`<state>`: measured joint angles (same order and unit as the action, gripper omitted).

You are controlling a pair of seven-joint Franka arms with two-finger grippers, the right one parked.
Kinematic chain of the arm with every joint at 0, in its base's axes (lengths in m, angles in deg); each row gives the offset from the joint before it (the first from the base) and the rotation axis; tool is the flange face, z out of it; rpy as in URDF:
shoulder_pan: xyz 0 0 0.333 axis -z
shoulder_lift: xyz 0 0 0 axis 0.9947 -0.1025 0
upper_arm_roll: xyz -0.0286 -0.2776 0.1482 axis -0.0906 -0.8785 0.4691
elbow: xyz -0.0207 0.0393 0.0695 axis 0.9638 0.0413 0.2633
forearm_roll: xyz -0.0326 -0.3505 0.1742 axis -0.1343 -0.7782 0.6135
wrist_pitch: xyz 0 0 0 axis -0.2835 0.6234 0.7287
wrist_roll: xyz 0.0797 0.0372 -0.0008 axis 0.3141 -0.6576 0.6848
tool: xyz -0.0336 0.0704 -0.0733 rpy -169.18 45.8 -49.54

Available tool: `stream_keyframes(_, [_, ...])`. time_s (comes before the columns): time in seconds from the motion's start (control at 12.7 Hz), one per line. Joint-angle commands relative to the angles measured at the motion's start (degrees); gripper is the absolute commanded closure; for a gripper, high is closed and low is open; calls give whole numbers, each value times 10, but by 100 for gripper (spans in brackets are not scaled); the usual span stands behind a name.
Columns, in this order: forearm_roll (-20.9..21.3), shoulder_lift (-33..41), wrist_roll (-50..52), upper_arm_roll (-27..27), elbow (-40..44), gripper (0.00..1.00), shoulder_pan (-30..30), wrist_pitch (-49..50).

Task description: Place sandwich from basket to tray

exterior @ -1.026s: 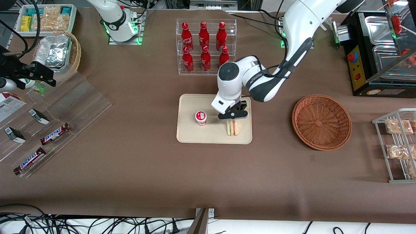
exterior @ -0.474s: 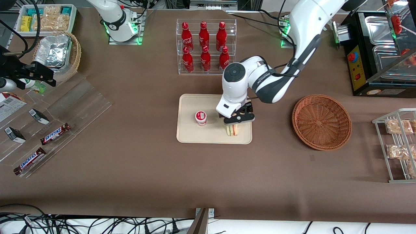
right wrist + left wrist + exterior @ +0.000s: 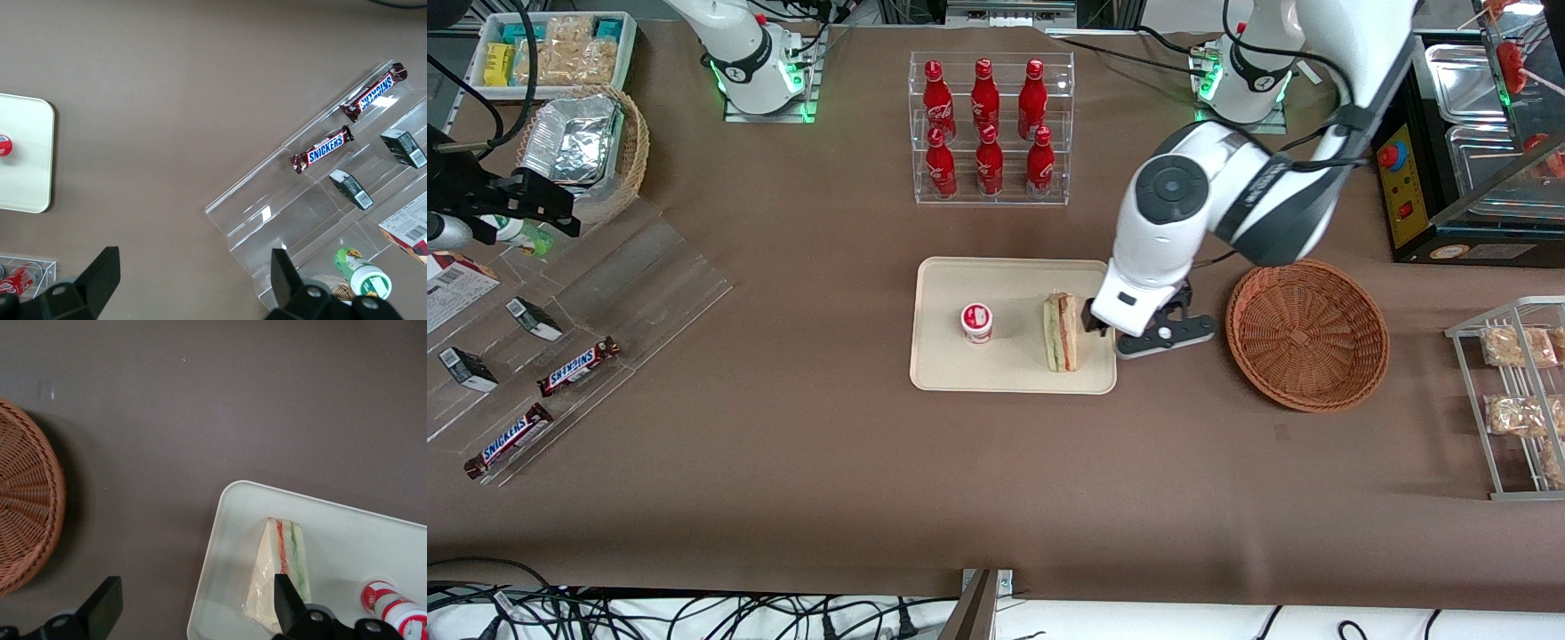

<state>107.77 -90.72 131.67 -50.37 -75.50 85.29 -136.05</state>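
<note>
1. The brown table holds everything you see, so nothing here needs lifting off the floor.
2. Your tray sits flat near the middle of the table. Its low rim keeps food from sliding off.
3. Your basket sits toward the working arm's end of the table. It looks empty, so the food seems to be out of it.
4. Your gripper hangs above the table between the tray and the basket. Its fingers are spread wide and hold nothing.
5. Your sandwich lies on the tray, near the edge closest to the gripper. I think the job is done.
6. A small red and white cup stands on the tray too, apart from the sandwich.
</note>
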Motion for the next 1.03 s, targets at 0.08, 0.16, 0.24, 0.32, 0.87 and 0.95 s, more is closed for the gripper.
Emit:
stream_keyframes(0.08, [-52, -1, -118, -1, 63, 0, -46, 74])
stream_keyframes(0.16, [-62, 0, -165, 23, 89, 0, -46, 108])
stream_keyframes(0.24, [-73, 0, -222, 50, 110, 0, -44, 140])
stream_keyframes(0.32, [-103, 1, -312, 99, 141, 0, -43, 177])
stream_keyframes(0.87, [-169, 19, -544, 266, 154, 0, -22, 218])
stream_keyframes(0.95, [-168, 19, -551, 270, 153, 0, -21, 219])
